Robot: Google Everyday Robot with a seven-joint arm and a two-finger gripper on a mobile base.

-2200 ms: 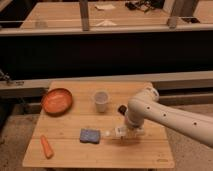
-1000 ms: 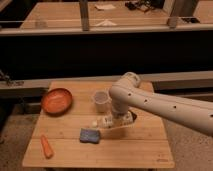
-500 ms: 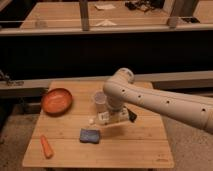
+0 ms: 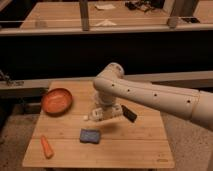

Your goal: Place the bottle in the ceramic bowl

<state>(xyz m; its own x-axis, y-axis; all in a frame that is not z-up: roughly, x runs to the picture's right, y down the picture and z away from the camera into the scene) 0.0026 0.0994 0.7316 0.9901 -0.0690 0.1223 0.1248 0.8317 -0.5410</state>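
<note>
The bottle (image 4: pixel 95 115) is small and whitish, and lies sideways in my gripper (image 4: pixel 107 114) with its cap pointing left. The gripper is shut on it and holds it well above the middle of the wooden table (image 4: pixel 135 145). The ceramic bowl (image 4: pixel 56 100) is orange-red and shallow. It sits at the table's back left, a short way left of the bottle. My white arm (image 4: pixel 150 95) reaches in from the right.
A blue sponge (image 4: pixel 90 135) lies just in front of the gripper. An orange carrot (image 4: pixel 46 146) lies at the front left. The white cup is mostly hidden behind my arm. A dark counter and rails stand behind the table.
My gripper has carried the bottle from the table's right side leftward and a little back, towards the bowl. The arm now covers the cup.
</note>
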